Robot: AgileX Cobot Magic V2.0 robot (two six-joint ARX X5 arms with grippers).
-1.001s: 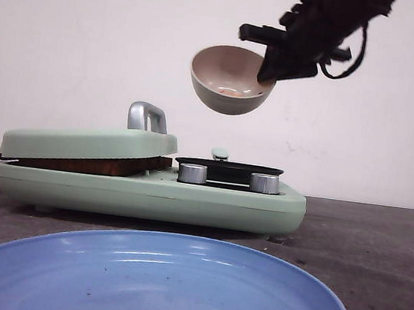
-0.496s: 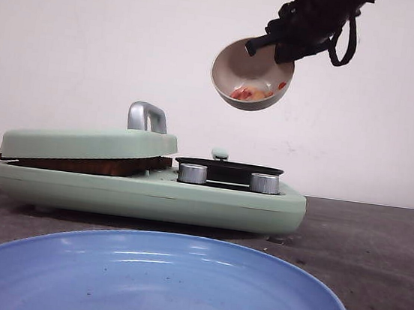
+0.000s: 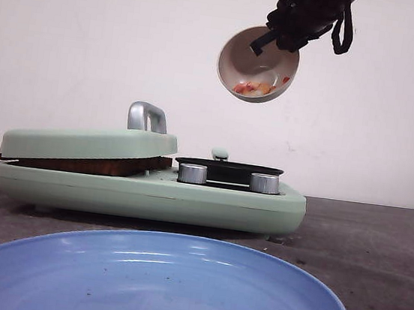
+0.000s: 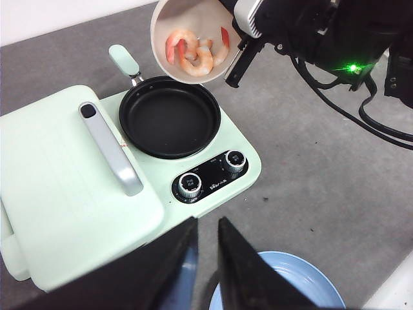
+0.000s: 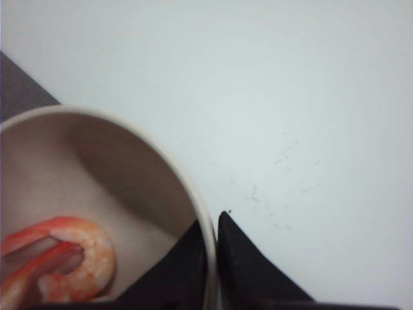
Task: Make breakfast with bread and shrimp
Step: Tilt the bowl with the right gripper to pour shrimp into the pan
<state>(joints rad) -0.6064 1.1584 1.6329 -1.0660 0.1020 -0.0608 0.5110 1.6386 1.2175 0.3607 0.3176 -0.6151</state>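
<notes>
The right hand (image 3: 270, 40) is pinching the rim of a tilted bowl (image 3: 257, 63) above the black pan (image 4: 170, 116). The shrimp (image 4: 193, 53) are lying inside the bowl. The left hand (image 4: 206, 258) is hovering slightly parted, holding nothing. Bread (image 3: 92, 164) is sitting under the green lid (image 3: 87, 143).

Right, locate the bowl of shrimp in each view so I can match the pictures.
Front view: bowl tipped, high in the air, upper right of centre, above the black pan.
Left wrist view: bowl at the top, over the pan's far edge.
Right wrist view: bowl fills the lower left.
Shared landmark: right gripper pinching the rim.
</notes>
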